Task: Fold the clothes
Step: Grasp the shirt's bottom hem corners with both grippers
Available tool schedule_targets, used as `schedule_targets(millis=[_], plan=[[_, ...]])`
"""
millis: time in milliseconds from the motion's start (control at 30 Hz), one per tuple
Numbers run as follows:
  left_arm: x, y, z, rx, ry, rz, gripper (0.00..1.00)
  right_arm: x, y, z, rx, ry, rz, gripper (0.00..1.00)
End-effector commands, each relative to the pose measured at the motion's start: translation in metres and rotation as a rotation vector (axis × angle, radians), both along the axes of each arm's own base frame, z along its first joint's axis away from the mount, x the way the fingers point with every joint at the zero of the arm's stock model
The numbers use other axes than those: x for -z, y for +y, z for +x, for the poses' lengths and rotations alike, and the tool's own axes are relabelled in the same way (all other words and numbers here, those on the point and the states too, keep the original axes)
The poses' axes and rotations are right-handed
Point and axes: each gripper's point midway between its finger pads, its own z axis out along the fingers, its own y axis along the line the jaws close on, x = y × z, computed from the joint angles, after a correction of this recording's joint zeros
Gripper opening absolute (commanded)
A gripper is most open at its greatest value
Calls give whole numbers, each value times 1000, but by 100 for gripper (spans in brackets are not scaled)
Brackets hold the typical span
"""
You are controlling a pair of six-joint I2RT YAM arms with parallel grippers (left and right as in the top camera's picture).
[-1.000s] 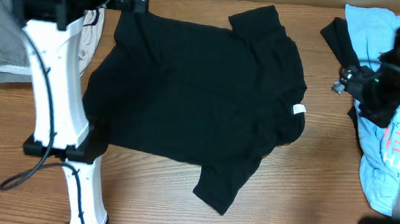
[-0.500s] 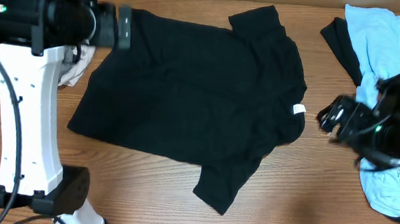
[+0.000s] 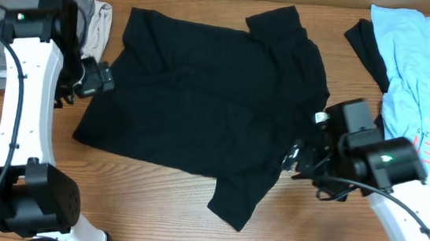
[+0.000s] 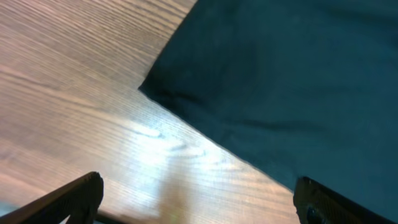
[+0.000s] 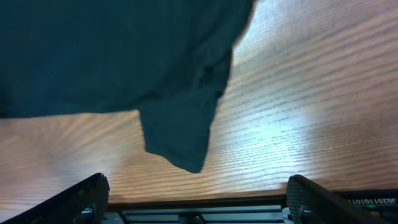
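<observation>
The black T-shirt (image 3: 201, 103) lies spread flat. The left gripper (image 3: 99, 78) hangs at its hem edge, the right gripper (image 3: 297, 156) at its collar edge. Both have fingers apart, I think ready to take opposite sides.

Top left: black T-shirt (image 5: 93, 56) on wood table (image 5: 298, 118). Its sleeve (image 5: 177, 134) sticks down, corner pointing twd the near table edge. Right gripper (image 5: 196, 202) fingers spread wide at both bottom corners, nothing btwn them.
</observation>
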Motion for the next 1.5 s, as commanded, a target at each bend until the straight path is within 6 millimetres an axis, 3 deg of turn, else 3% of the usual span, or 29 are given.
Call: schedule_targets(millis=[0,300,500,667,833,967,1400,1467], plan=[[20,9,-10,-98,-3,-61,99,9,1,-4,41,16,-4,94],[105,31,-30,-294,19,-57,90,13,-1,-2,70,16,-14,89],[138,38,-47,-357,29,-34,81,25,-3,-1,82,22,-24,87],[145,64,-55,-447,20,108,73,49,-1,-7,98,58,-16,87],[145,70,-31,-472,-85,100,70,64,4,-7,91,57,15,87],[148,66,-24,-463,-105,72,63,66,3,-8,92,61,12,87],[192,54,-39,-432,27,31,64,67,3,-8,92,63,11,87],[196,54,-39,-432,32,30,52,67,3,-9,92,64,10,87]])
